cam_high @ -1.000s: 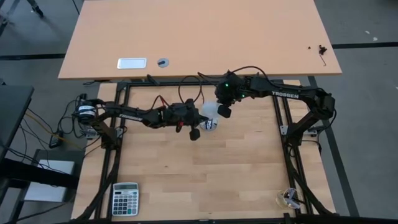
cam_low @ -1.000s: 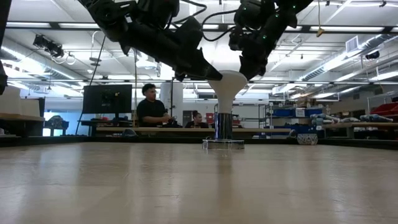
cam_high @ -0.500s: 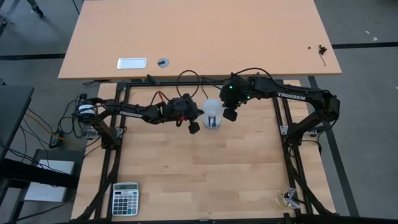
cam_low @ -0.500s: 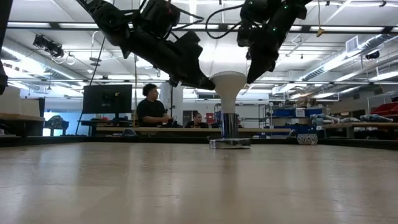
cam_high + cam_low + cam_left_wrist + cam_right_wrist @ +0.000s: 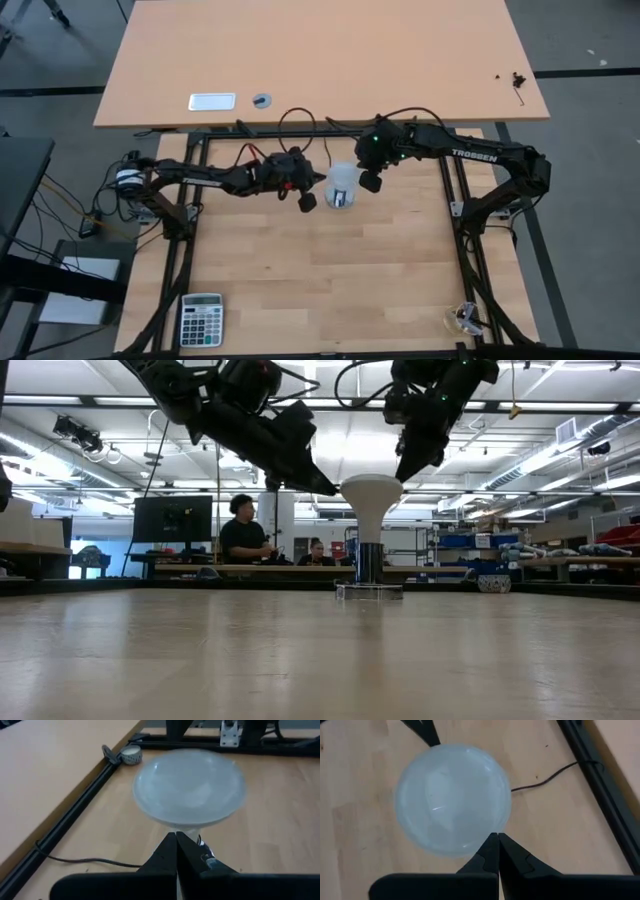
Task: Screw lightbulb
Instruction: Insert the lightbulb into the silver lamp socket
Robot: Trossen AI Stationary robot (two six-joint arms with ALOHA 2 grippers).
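Note:
The white frosted lightbulb (image 5: pixel 342 183) stands upright, dome up, with its narrow neck in the silver socket (image 5: pixel 369 590), which rests on the wooden table. My left gripper (image 5: pixel 330 488) is shut, its tip just left of the dome's underside (image 5: pixel 176 837). My right gripper (image 5: pixel 403 472) is shut too and slants down at the dome's right rim (image 5: pixel 495 837). In the high view the two grippers flank the bulb, the left gripper (image 5: pixel 307 202) on one side and the right gripper (image 5: pixel 370 183) on the other. My left gripper's shut tip lies beside the bulb where the dome narrows to the neck (image 5: pixel 186 826), coming almost level from the table's left; I cannot tell whether it touches. My right gripper's shut tip overlaps the dome's edge (image 5: pixel 482 842), slanting down from the right; I cannot tell whether it touches.
A thin black cord (image 5: pixel 545 780) runs from the socket across the table. A calculator (image 5: pixel 201 319) lies at the near left corner, a small whitish disc (image 5: pixel 131 754) by the black frame rail. A second table (image 5: pixel 320 60) stands beyond the far edge. People sit in the room behind.
The bulb with its socket has slid slightly toward the table's right and stays upright. My right gripper has drawn up and right, off the dome's top to its rim. My left gripper has gone a little toward the far edge. Both stay shut.

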